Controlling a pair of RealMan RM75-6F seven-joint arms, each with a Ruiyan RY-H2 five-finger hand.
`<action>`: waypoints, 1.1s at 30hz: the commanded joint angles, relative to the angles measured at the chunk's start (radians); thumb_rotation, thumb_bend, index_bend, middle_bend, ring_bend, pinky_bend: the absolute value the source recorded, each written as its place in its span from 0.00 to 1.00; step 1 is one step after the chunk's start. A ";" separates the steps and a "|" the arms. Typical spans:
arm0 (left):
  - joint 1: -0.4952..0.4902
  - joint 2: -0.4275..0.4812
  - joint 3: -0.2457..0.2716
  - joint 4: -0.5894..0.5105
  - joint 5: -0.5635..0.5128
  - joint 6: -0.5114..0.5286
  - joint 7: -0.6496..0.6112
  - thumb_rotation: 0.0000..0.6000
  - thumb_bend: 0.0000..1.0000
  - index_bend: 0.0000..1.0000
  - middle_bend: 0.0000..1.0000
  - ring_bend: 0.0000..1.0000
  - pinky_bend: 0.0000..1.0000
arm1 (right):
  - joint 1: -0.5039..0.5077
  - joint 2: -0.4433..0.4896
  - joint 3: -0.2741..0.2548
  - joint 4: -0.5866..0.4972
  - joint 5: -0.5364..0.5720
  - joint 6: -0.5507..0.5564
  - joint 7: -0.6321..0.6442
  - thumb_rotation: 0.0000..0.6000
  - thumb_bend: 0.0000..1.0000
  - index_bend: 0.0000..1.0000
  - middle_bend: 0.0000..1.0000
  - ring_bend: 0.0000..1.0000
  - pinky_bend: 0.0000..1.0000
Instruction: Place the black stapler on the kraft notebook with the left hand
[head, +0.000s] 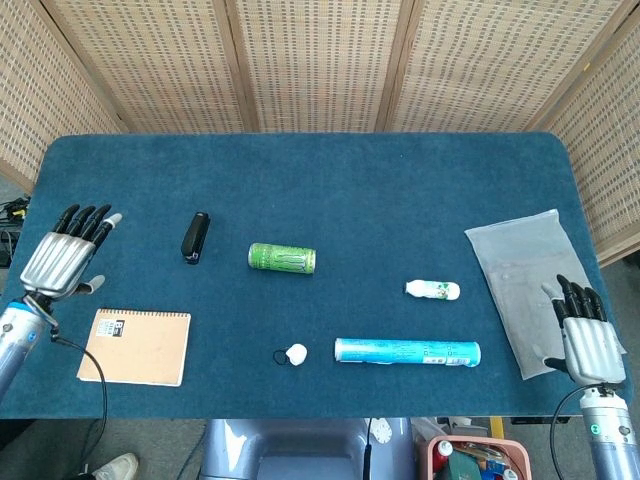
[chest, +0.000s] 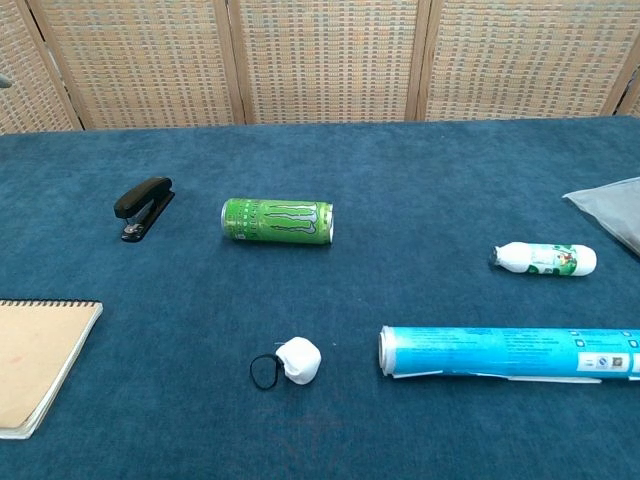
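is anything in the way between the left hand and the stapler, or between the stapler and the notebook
Nothing visible. Only bare blue cloth lies between the left hand and the black stapler, and between the stapler and the kraft notebook. The green can lies off to the stapler's far side.

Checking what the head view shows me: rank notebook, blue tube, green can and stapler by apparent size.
1. notebook
2. blue tube
3. green can
4. stapler
All lie flat on the table, so camera distance barely skews this.

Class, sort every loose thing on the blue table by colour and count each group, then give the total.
Black: 1, stapler
Green: 1, can
Brown: 1, notebook
White: 2, small bottle, white lump
Light blue: 1, tube
Grey: 1, bag
Total: 7
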 joint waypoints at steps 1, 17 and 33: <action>-0.115 -0.060 -0.008 0.132 -0.010 -0.139 -0.022 1.00 0.24 0.07 0.00 0.00 0.00 | 0.008 -0.010 0.007 0.019 0.017 -0.015 -0.002 1.00 0.17 0.00 0.00 0.00 0.00; -0.351 -0.272 0.045 0.445 0.020 -0.394 -0.020 1.00 0.26 0.07 0.00 0.00 0.00 | 0.011 -0.029 0.028 0.098 0.099 -0.053 0.024 1.00 0.17 0.00 0.00 0.00 0.00; -0.457 -0.418 0.100 0.624 0.054 -0.471 -0.043 1.00 0.28 0.07 0.00 0.00 0.00 | 0.013 -0.034 0.035 0.129 0.126 -0.071 0.046 1.00 0.17 0.00 0.00 0.00 0.00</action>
